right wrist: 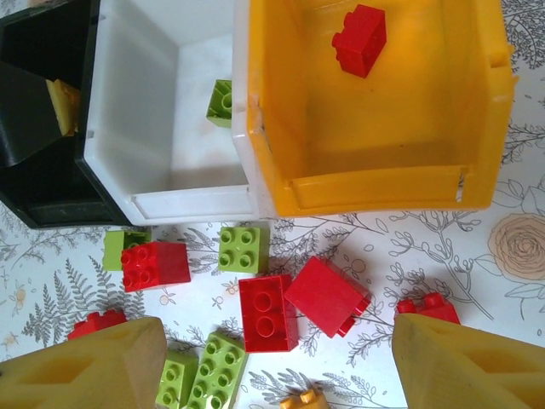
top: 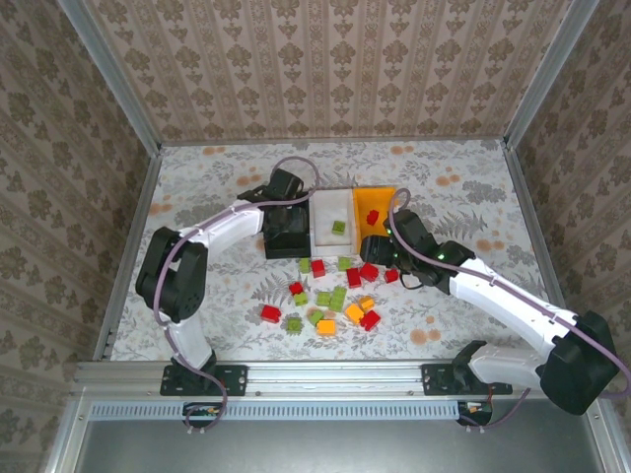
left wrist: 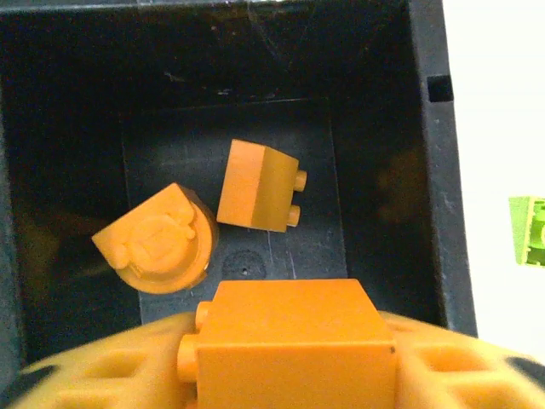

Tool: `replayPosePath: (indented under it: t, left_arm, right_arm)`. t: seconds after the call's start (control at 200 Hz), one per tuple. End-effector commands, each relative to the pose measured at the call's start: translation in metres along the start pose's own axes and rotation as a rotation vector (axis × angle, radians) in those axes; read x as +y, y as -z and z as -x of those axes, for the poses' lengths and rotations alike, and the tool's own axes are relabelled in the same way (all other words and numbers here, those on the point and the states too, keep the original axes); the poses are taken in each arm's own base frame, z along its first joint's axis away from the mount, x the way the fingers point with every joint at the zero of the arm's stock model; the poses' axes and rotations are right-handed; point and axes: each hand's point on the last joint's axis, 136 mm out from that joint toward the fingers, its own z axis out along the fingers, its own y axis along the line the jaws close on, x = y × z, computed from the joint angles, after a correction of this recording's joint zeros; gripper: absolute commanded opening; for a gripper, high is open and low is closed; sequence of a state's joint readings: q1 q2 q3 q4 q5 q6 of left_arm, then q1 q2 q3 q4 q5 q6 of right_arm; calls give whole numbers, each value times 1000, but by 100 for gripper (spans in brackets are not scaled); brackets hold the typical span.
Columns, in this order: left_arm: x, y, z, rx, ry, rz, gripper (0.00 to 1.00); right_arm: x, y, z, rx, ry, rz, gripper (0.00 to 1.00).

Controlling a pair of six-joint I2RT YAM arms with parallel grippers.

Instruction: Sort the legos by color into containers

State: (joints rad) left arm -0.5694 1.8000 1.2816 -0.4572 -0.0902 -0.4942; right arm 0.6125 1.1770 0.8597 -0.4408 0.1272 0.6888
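My left gripper (left wrist: 289,375) hangs over the black container (left wrist: 434,170) with its yellow fingers against both sides of an orange lego (left wrist: 294,341). Two more orange pieces (left wrist: 255,186) lie on that bin's floor. In the right wrist view the white container (right wrist: 192,200) holds a green lego (right wrist: 221,102) and the orange container (right wrist: 383,183) holds a red lego (right wrist: 359,38). My right gripper (right wrist: 277,366) stands open and empty high above two red legos (right wrist: 266,311) on the table, in front of the bins.
Loose red, green and orange legos (top: 330,296) are scattered on the patterned table in front of the bin row (top: 333,225). Patterned walls close in the table at the back and both sides. The right arm (top: 493,291) stretches across the right half.
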Motion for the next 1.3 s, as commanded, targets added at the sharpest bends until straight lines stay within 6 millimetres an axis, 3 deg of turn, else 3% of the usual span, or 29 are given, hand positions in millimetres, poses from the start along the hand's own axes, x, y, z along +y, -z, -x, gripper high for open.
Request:
replayPosePath:
  t: [0.0, 0.13, 0.285, 0.42, 0.545, 0.765, 0.955, 1.13, 1.295]
  left_arm:
    - [-3, 12, 13, -30, -7, -12, 65]
    - [-9, 35, 19, -74, 0, -52, 84]
    - [-26, 81, 24, -158, -2, -145, 98]
    - [-38, 117, 12, -209, -2, -235, 100]
    - [-40, 134, -13, -231, 16, -296, 100]
    - [-19, 135, -73, -225, 72, -318, 100]
    - [11, 129, -112, -199, 126, -281, 100]
    - [28, 124, -131, -180, 159, -246, 100]
    - [35, 123, -133, -186, 176, -234, 100]
  right_arm:
    - [-9, 3, -7, 20, -7, -22, 73]
    - [-10, 3, -10, 30, -9, -26, 74]
    - [-12, 0, -17, 52, -21, -26, 74]
    - [-16, -2, -25, 78, -27, -36, 74]
    - [-23, -4, -37, 121, -24, -54, 75]
    - [-37, -13, -73, 252, -20, -88, 75]
    - [-16, -12, -120, 413, 96, 14, 75]
    - [-16, -10, -160, 519, 249, -13, 77]
    - [-10, -16, -173, 527, 373, -24, 76]
